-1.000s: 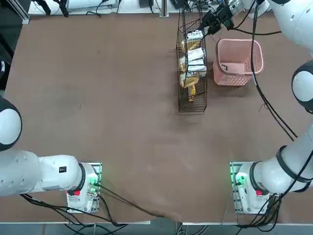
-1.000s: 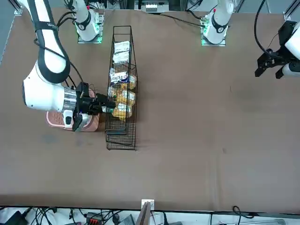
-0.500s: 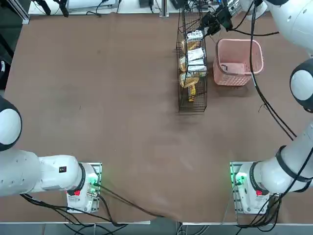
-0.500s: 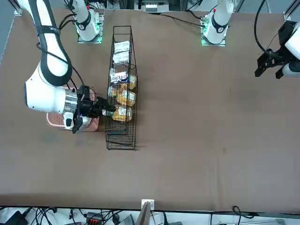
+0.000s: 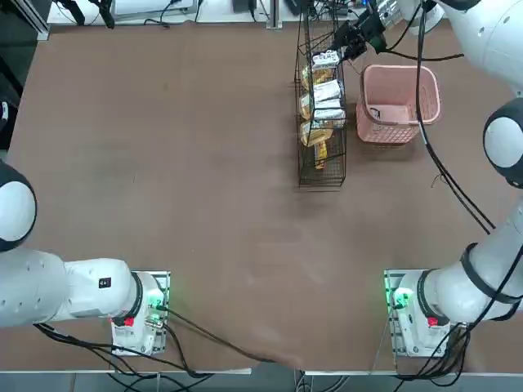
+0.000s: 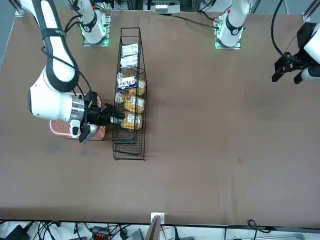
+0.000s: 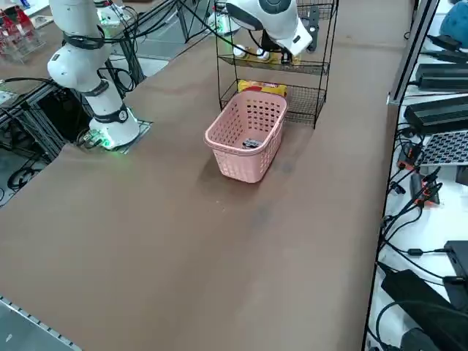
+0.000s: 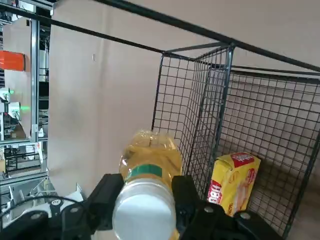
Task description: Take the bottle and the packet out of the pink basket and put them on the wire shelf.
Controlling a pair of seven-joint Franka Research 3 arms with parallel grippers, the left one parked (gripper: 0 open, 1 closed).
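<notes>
**Bottle gripped right at the rack, packet in the basket**

Fingers (image 8: pixel 106 196) of the right gripper (image 8: pixel 145 200) are clamped on the bottle (image 8: pixel 148 172), one on each side just below its white cap, so it's a solid hold. You can see the amber liquid and a green band round the neck in the wrist view.

From overhead, the right gripper (image 5: pixel 347 37) sits at the far end of the wire shelf (image 5: pixel 320 155), right up against its basket-side edge, reaching in at a slant rather than from straight above. The wire shelf already has several packaged items on its tiers, including a yellow box (image 8: pixel 230 179) on a lower tier.

Just beside the shelf sits the pink basket (image 7: pixel 257 157), and the packet (image 7: pixel 251 143) is lying flat on its floor.
</notes>
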